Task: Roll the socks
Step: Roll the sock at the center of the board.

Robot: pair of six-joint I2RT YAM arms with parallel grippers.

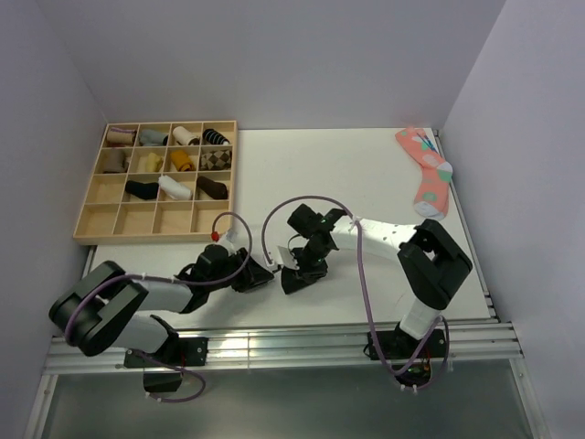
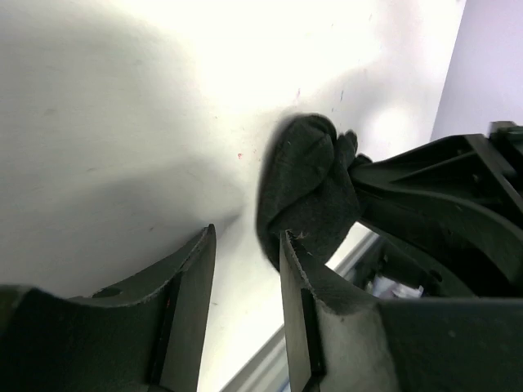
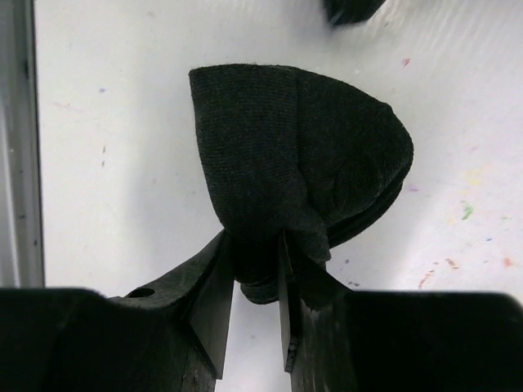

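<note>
A black sock, bunched into a rounded bundle, lies on the white table near the front edge. My right gripper is shut on the bundle's gathered end. In the top view the bundle sits under the right gripper. My left gripper is open, low over the table, with bare table between its jaws. The bundle lies just past its right fingertip, on the outer side. In the top view the left gripper is just left of the bundle. A pink patterned sock lies flat at the far right.
A wooden compartment tray stands at the back left with several rolled socks in its upper cells. The table's front edge and a metal rail run near the grippers. Walls close in on the left and right.
</note>
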